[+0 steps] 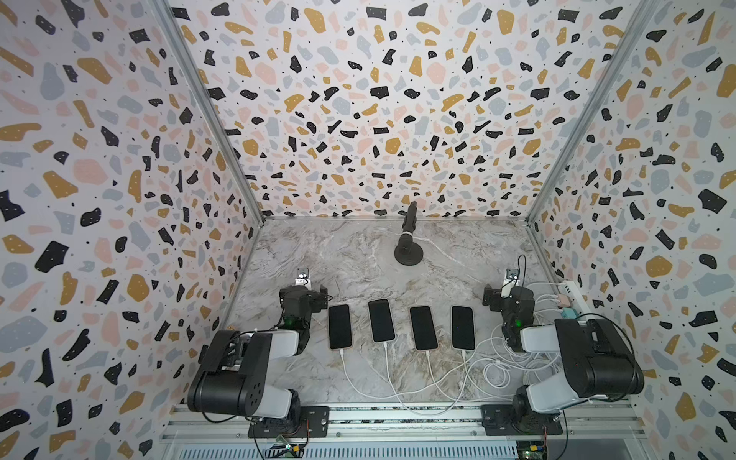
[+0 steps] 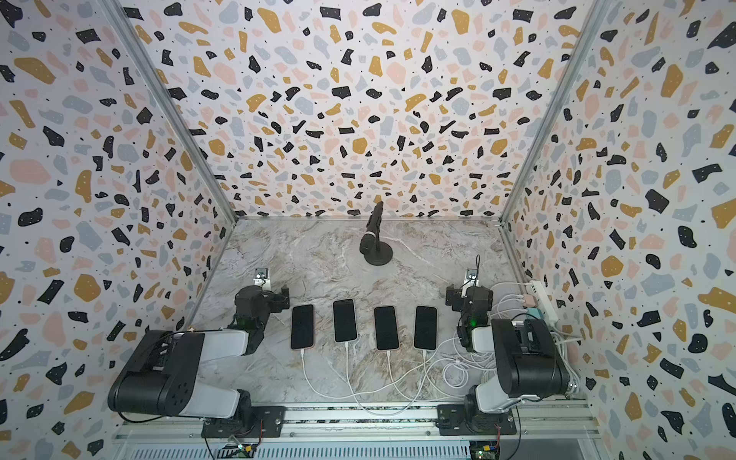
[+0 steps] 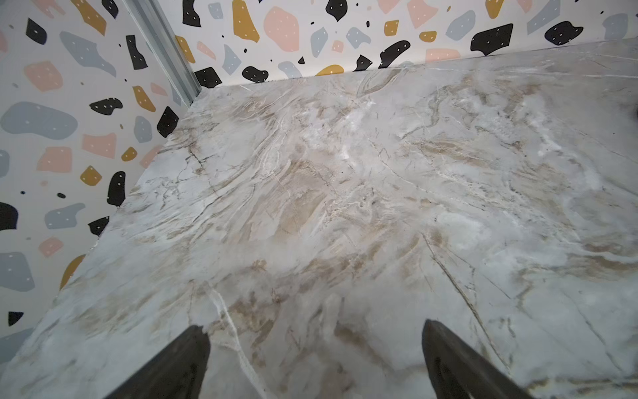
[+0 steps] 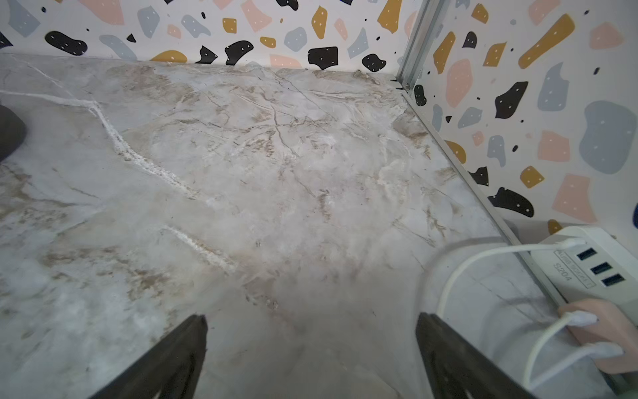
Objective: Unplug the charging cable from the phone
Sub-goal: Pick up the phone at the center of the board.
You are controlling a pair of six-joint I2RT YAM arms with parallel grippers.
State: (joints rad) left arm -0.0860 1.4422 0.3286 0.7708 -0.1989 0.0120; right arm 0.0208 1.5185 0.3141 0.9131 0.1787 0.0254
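Four phones (image 1: 381, 320) lie face up in a row on the worktop (image 1: 342, 255) with their ports toward the arm bases, presumably so that each plug pulls straight out. The white charging cables (image 1: 385, 352) are all inserted and run to the power strip (image 1: 573, 294) at the right wall (slack lies coiled beside the right arm). Both arms sit folded low, flanking the row. The left pincer (image 3: 312, 328) and right pincer (image 4: 310, 317) are released and empty, aimed at bare worktop.

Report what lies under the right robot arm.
Loops of white charging cable on the marble tabletop run beneath the black-and-grey right arm toward a white power strip by the wall. The arm covers part of the strip and some cable ends, so not every cable's socket can be seen.
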